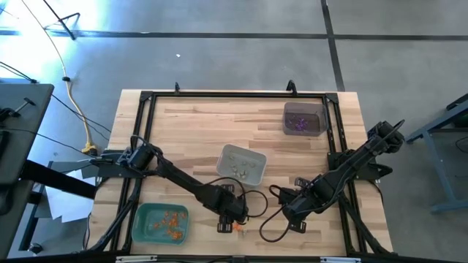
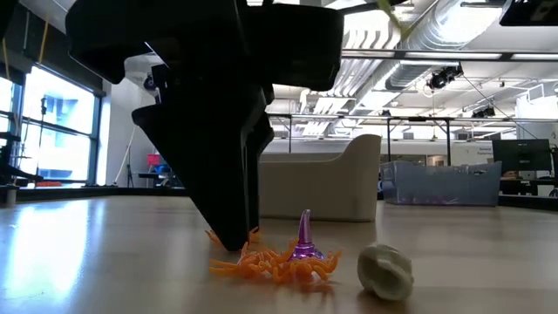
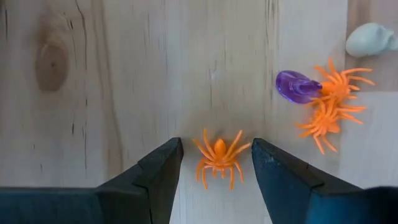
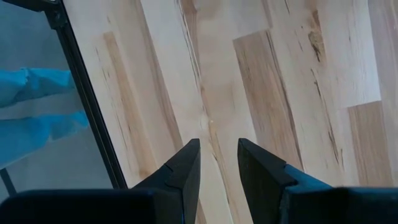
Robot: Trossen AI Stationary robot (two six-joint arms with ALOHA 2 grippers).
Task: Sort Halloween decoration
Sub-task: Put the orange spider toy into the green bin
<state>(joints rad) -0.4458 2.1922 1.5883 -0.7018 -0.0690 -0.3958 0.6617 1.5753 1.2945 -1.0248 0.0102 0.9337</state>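
The left gripper (image 3: 216, 168) was down at the bottom centre of the high view, fingers spread wide around a little orange spider (image 3: 219, 155) lying flat on the wooden table (image 3: 124, 74), legs splayed, body running lengthwise between the fingers. Up and right of it sat a purple cone thing (image 3: 297, 86) standing upright against two more orange spiders (image 3: 329, 102), with a pale whitish trinket (image 3: 370, 39) at the corner. The right gripper (image 4: 219, 165) hovered over bare wood, fingers slightly apart, holding nothing. No readable writing anywhere.
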